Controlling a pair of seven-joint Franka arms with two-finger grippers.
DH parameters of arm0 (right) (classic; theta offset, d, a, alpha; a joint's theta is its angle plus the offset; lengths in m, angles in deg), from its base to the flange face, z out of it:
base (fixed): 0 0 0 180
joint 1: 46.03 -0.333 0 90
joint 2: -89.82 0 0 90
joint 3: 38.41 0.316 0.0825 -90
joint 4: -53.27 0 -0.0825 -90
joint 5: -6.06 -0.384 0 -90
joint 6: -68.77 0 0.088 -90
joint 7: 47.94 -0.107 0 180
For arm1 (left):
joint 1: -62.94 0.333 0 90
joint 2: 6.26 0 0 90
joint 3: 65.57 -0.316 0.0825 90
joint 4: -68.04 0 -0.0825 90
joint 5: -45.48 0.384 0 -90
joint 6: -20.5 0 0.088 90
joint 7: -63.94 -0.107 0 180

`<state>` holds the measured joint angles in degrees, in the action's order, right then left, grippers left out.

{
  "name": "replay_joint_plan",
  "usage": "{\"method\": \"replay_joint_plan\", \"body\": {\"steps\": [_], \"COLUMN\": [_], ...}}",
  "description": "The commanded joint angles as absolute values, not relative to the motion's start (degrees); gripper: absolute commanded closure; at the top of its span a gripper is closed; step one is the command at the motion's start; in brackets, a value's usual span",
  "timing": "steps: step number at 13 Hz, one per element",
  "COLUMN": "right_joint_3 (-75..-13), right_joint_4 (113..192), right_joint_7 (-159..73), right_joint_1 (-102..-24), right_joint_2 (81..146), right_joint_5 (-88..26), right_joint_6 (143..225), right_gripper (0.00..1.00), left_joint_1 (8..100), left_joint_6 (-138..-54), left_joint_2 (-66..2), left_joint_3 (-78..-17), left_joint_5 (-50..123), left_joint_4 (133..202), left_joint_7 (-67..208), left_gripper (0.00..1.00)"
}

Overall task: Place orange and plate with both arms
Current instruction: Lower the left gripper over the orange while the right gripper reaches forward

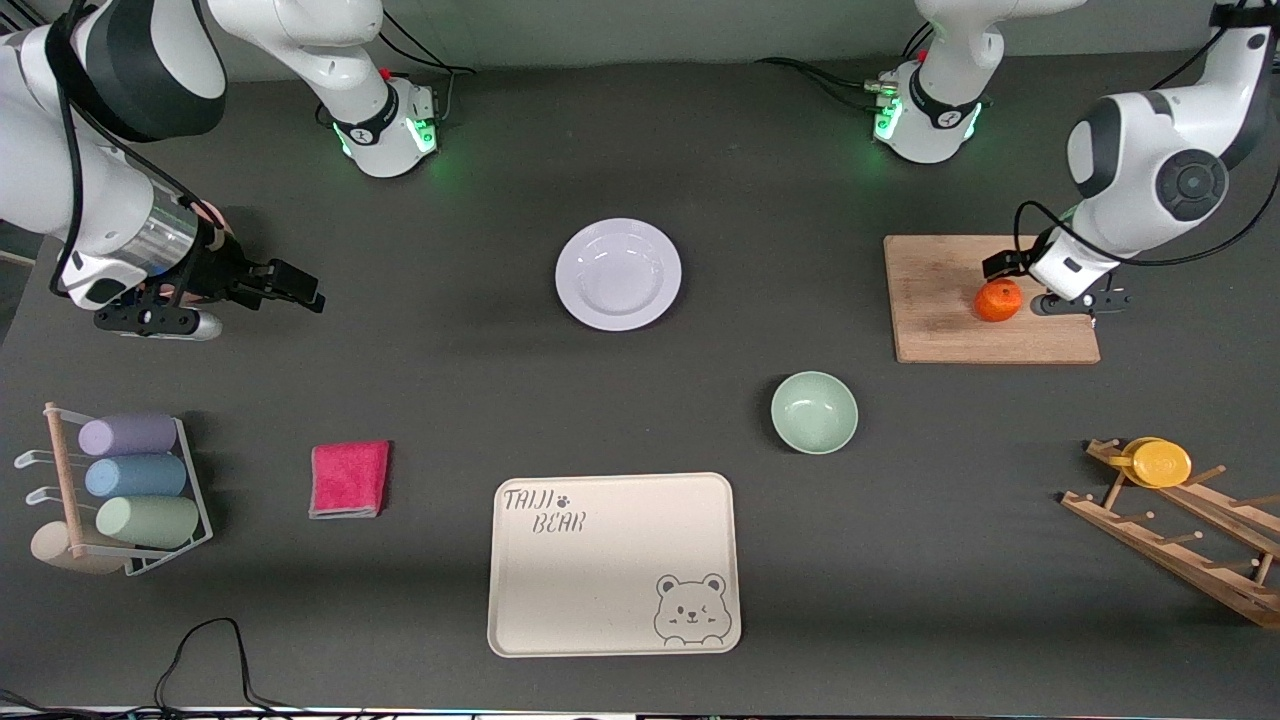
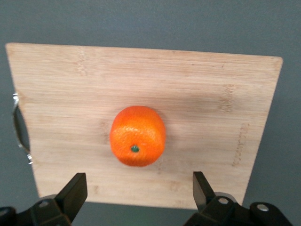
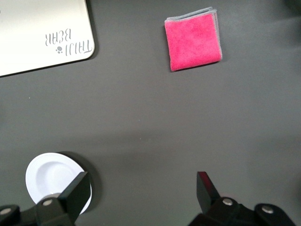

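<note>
The orange (image 1: 998,300) sits on a wooden cutting board (image 1: 940,320) toward the left arm's end of the table. In the left wrist view the orange (image 2: 137,135) lies just ahead of the open fingers, stem spot up, on the board (image 2: 188,80). My left gripper (image 1: 1040,285) (image 2: 139,188) is open and empty, well above the board near the orange. The pale plate (image 1: 618,274) lies mid-table and shows in the right wrist view (image 3: 49,179). My right gripper (image 1: 300,287) (image 3: 141,188) is open and empty, up over bare table toward the right arm's end.
A mint-green bowl (image 1: 814,412) sits nearer the camera than the plate. The cream bear tray (image 1: 610,600) (image 3: 37,33) lies near the front edge. A pink cloth (image 1: 349,478) (image 3: 193,38), a cup rack (image 1: 130,480) and a wooden rack with a yellow mug (image 1: 1160,463) stand at the ends.
</note>
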<state>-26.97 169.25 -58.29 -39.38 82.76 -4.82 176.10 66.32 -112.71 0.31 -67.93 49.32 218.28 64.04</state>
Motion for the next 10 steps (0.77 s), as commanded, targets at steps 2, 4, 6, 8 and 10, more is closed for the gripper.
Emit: {"method": "replay_joint_plan", "body": {"steps": [2,4,6,8,10], "right_joint_3": [-27.3,-27.3,-27.4,-27.5,-27.6], "right_joint_4": [172.4,172.8,173.3,173.6,173.8], "right_joint_7": [-59.5,-59.5,-59.5,-59.5,-59.4], "right_joint_1": [-39.7,-39.7,-39.7,-39.7,-39.7], "right_joint_2": [81.8,81.7,81.6,81.7,81.6], "right_joint_5": [-9.1,-10.8,-12.8,-12.9,-13.0], "right_joint_6": [178.8,178.8,178.9,178.9,178.9], "right_gripper": [0.0,0.0,0.0,0.0,0.0], "left_joint_1": [65.9,65.9,66.1,66.3,66.5], "left_joint_6": [-123.1,-127.1,-128.5,-129.2,-130.0], "left_joint_2": [-0.5,-2.0,-3.4,-4.5,-5.4], "left_joint_3": [-67.9,-67.9,-67.9,-67.9,-68.0], "left_joint_5": [49.5,49.5,49.5,49.5,49.4], "left_joint_4": [224.4,225.8,226.0,226.1,226.2], "left_joint_7": [65.6,65.6,65.6,65.6,65.6], "left_gripper": [0.01,0.01,0.01,0.02,0.02]}}
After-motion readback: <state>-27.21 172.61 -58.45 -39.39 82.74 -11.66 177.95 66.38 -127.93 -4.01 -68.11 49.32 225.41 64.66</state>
